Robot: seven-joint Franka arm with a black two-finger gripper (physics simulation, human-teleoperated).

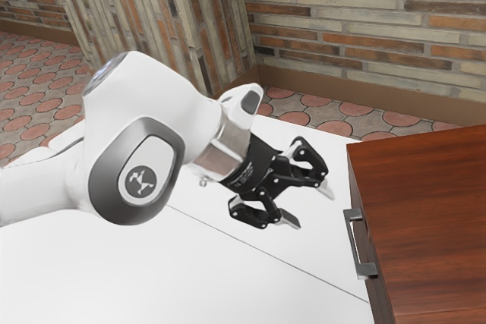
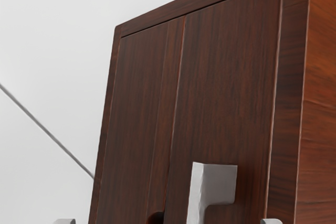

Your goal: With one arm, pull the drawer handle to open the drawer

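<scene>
My gripper [image 1: 310, 206] spread open, grasping nothing, drawer handle [image 1: 358, 242] just ahead of it, untouched, on dark wooden cabinet [image 1: 425, 218]

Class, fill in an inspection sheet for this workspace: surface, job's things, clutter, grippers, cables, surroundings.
Surface: white table, with a thin seam line across it.
Job's things: dark reddish-brown wooden drawer cabinet with a grey metal bar handle on its front.
Clutter: nothing seen.
Grippers: black two-finger gripper open, facing the handle, not touching it.
Cables: nothing seen.
Surroundings: brick walls, floor of round red tiles.
</scene>
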